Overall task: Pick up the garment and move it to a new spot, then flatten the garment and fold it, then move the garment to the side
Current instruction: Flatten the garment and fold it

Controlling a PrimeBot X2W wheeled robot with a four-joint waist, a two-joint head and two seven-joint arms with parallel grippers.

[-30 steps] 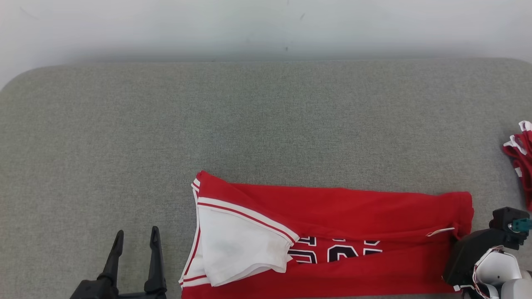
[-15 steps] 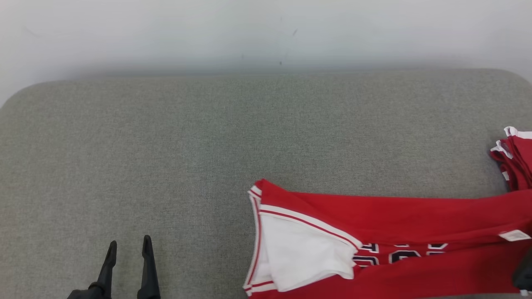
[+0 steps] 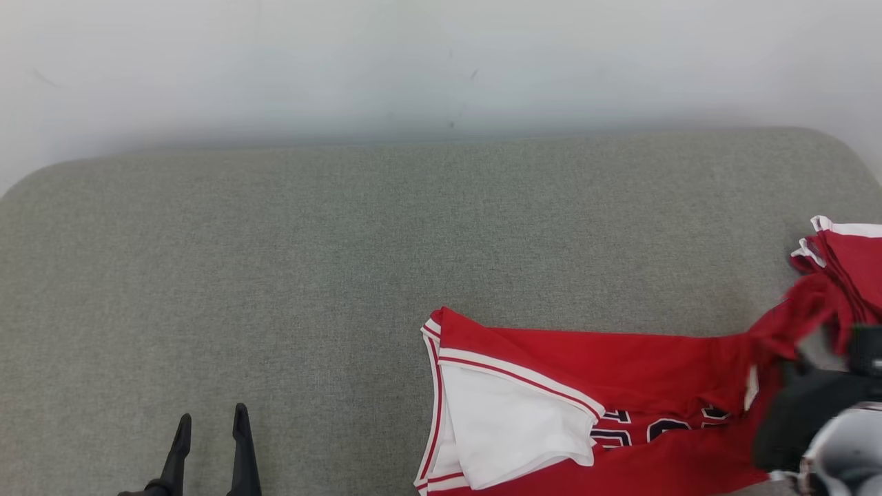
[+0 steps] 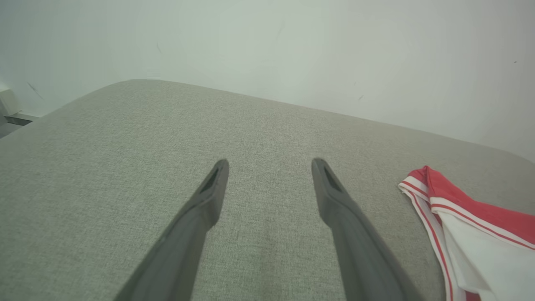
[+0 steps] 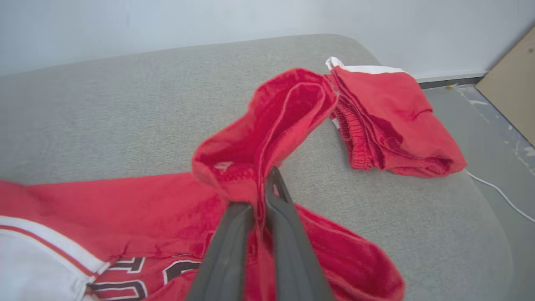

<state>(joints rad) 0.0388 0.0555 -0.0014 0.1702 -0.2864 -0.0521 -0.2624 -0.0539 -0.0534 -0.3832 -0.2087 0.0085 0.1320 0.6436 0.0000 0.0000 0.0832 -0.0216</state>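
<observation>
The grey cushion (image 3: 262, 275) has much free room on its left and middle, up to the rounded far edge by the wall (image 3: 413, 62). The red garment (image 3: 620, 365) lies at the near edge, right of middle (a white panel faces up). The right gripper (image 5: 257, 194), closed tight, holds its right end raised; a folded red cloth (image 5: 393, 121) lies just beyond. The left gripper (image 3: 212, 413), jaws wide and empty, is well apart.
</observation>
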